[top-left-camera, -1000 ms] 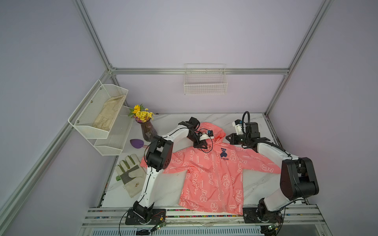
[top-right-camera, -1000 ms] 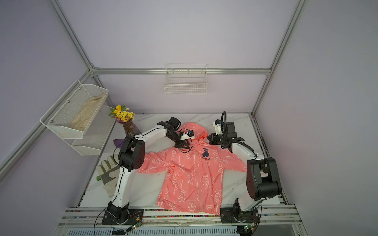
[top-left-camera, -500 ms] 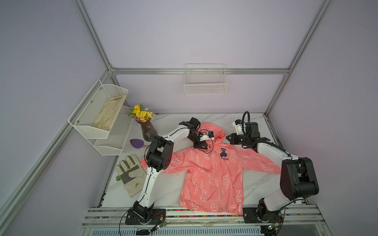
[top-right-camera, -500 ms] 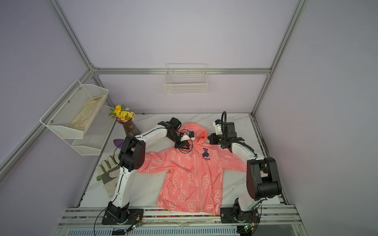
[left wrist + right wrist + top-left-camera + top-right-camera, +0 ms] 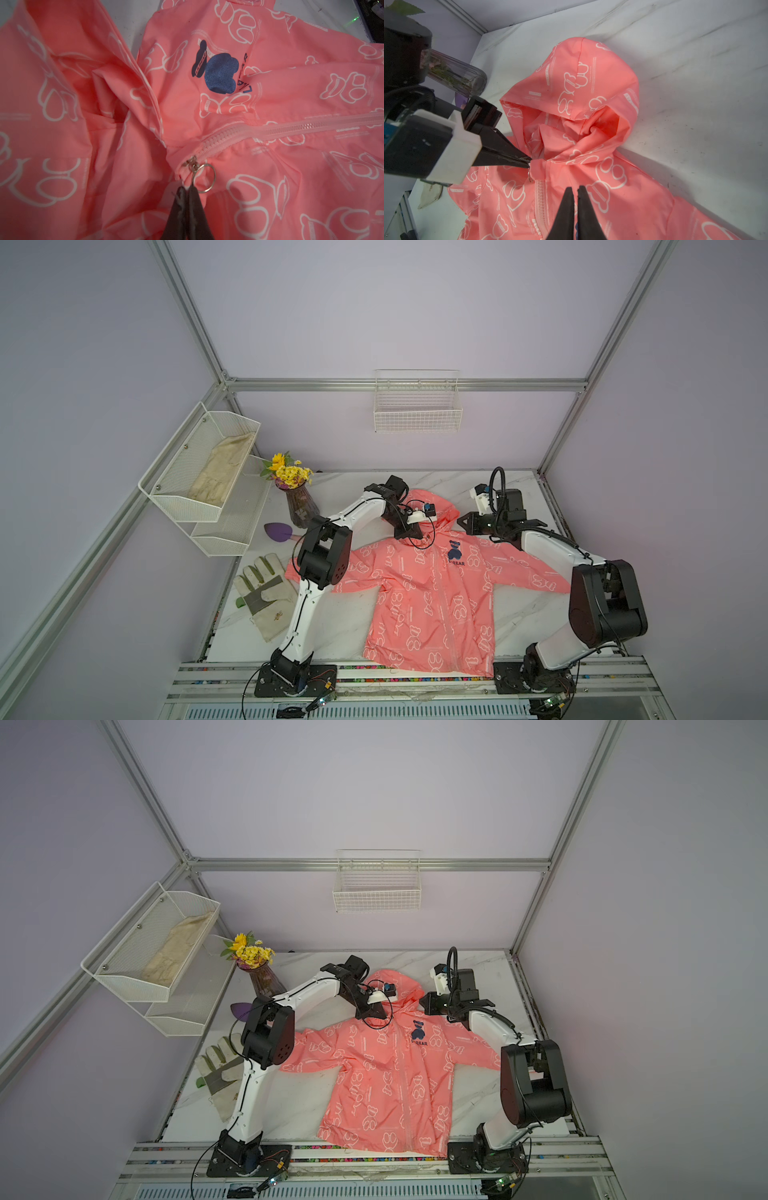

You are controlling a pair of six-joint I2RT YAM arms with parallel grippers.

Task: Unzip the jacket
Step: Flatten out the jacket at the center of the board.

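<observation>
On the white marble counter (image 5: 523, 614) the coral-pink jacket (image 5: 432, 597) lies flat, front up. Both sleeves are spread sideways, the hood (image 5: 591, 83) points toward the back wall and the hem toward the arm bases. Its zipper (image 5: 270, 129) runs closed down the middle, with the slider at the very top by the collar and a metal ring (image 5: 204, 178) hanging from it.

The left claw (image 5: 186, 188) is clenched on the jacket right at that spot. Its 2 dark fingers press together with no gap, their tips against the collar edge and touching the ring. Whether the ring's wire or only fabric lies between them, I cannot tell.

The right claw (image 5: 575, 188) is over the chest, just beside the zipper on the side of the navy bear logo (image 5: 220, 74). Its fingers stand slightly parted, with a thin slit between them, grasping nothing.

Near the left arm, just off the sleeve end, lies a beige work glove (image 5: 266, 593). A vase (image 5: 301, 508) of yellow flowers stands toward the back corner.
</observation>
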